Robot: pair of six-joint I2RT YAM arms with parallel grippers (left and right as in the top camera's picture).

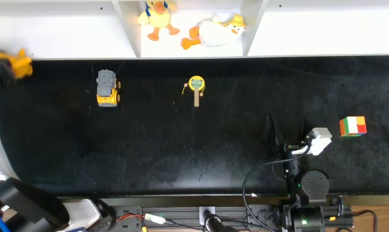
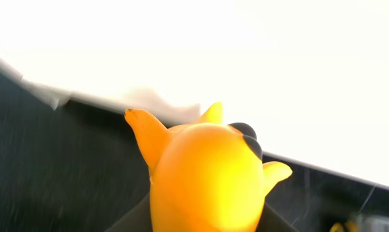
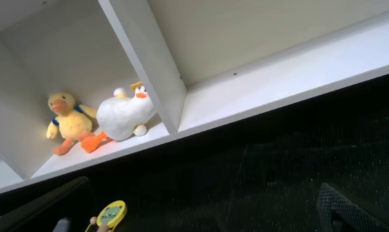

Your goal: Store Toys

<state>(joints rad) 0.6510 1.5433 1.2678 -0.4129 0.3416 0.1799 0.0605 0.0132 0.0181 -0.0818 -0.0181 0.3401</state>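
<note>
Toys sit both in and in front of the white shelf (image 1: 310, 32). A smooth yellow-orange toy (image 2: 204, 180) with bulging black eyes is at the shelf's left end, just in front of its front edge. It sits between the fingers of the left gripper (image 2: 200, 222), which are closed against its sides. In the shelf's middle compartment a yellow duck (image 1: 159, 16) sits beside a white goose (image 1: 213, 32) lying on its side. On the black table (image 1: 181, 148), near the shelf's front edge, stand a grey and yellow toy truck (image 1: 108, 87) and a small yellow rattle (image 1: 196, 87). A coloured cube (image 1: 352, 126) lies farther from the shelf, toward its right end. The right gripper (image 3: 200, 206) hangs over the table before the shelf, fingers spread wide with nothing in them.
</note>
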